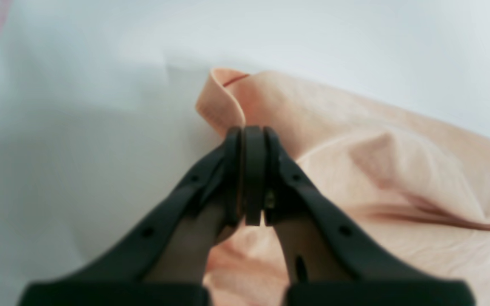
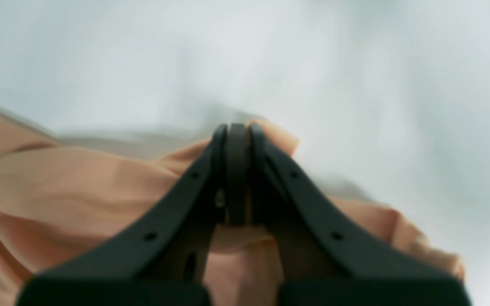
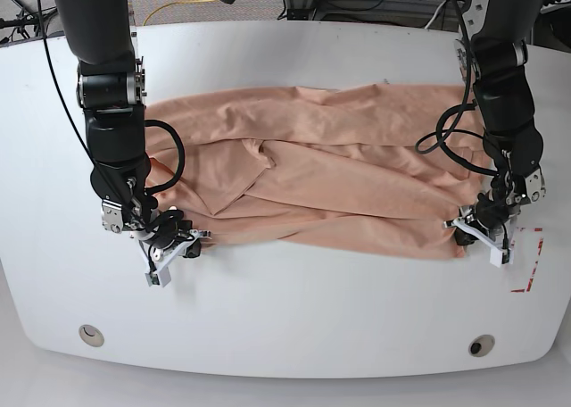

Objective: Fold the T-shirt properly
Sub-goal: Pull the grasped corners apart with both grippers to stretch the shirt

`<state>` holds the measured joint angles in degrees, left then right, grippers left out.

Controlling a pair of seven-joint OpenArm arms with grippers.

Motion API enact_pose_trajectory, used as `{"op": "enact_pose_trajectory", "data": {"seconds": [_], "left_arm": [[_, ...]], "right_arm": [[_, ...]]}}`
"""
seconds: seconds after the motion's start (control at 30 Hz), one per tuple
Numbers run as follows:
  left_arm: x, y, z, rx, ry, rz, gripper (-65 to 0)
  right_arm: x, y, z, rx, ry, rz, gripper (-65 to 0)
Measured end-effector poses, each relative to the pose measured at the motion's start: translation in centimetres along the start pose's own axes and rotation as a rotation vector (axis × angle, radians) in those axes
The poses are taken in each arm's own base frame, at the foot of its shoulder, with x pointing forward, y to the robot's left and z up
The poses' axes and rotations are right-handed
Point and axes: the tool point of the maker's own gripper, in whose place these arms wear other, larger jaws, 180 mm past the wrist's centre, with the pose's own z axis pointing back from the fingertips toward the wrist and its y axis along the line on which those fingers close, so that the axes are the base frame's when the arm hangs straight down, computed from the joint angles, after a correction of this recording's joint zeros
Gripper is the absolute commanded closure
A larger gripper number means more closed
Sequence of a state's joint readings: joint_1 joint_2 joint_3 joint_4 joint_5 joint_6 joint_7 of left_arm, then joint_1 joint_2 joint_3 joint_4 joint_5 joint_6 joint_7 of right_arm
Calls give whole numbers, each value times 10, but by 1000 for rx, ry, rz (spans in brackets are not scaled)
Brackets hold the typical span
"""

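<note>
Desk (image 3: 294, 322): white, rounded, carrying all that followed; a red marking (image 3: 528, 262) sat near its edge beside the left arm.

T-shirt (image 3: 330, 170): peach-pink, spread wide across the middle of the desk, rumpled, with long creases running side to side. Its near edge lay towards the camera in the base view, each end of that edge pinched, probably so the cloth could be lifted evenly and carried over for a fold.

Left end effector (image 1: 253, 134): closed tight on a corner of the T-shirt (image 1: 355, 170), a curl of hem standing up just beyond the tips.

Right end effector (image 2: 236, 129): likewise closed on the opposite corner of the T-shirt (image 2: 70, 182), cloth bunched under and past its tips.
</note>
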<state>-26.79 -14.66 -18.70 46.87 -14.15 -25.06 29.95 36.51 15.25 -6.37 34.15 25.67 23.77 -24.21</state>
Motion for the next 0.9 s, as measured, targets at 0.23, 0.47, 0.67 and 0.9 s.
{"op": "enact_pose_trajectory", "data": {"seconds": [0.23,0.47,0.67,0.9], "left_arm": [[2,3,2,5,-3,-3,0],[32,8,15,24,-71,-58,0],[60,5,31,31,-116,-97,0],[86,7,48,57,-190,-122,0]], "right_arm": [[17,1,3,3,-30,17,0],[51,18,21,24,-47,128,0],[91,39,46,37,-129,243,0],[110,51,64,41,-155,304,0]]}}
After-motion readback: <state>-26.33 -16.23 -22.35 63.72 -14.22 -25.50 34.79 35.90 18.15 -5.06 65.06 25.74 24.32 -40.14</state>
